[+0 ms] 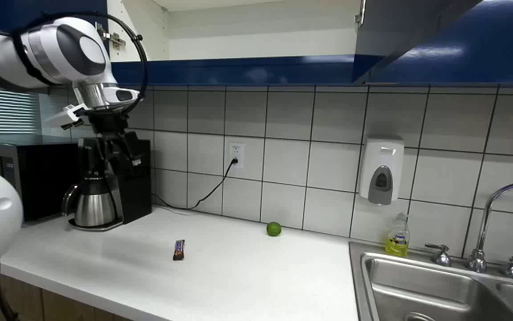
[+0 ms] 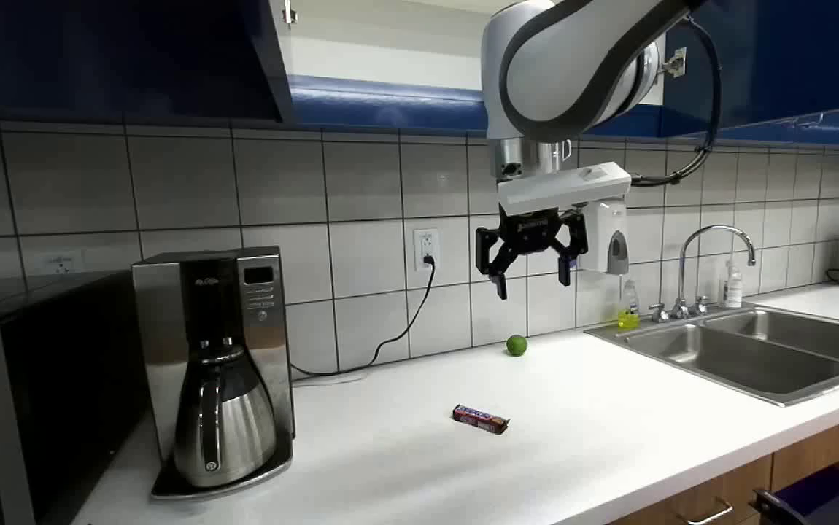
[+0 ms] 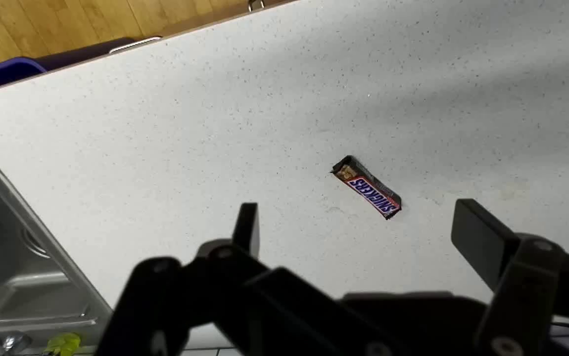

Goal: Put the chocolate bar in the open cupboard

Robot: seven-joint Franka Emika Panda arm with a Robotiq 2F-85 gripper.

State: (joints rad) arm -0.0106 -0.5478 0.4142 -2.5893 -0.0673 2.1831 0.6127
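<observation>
Overhead, open cupboard (image 1: 261,42) — tiled wall (image 1: 285,160) — chocolate bar (image 2: 481,419) on white counter (image 2: 573,415).

In an exterior view the outlook slants left onto the white tiled wall (image 1: 285,162) from near the two-basin stainless-steel sink (image 1: 360,281); in an exterior view it slants right onto that wall from close to the boxy steel-and-black coffee maker (image 2: 230,379). Both exterior views share wall, sink and the dark blue, white-lined open cupboard (image 1: 256,40). The wrist view looks down onto the speckled white countertop (image 3: 190,138), the black two-fingered gripper (image 3: 363,232) close in front
</observation>
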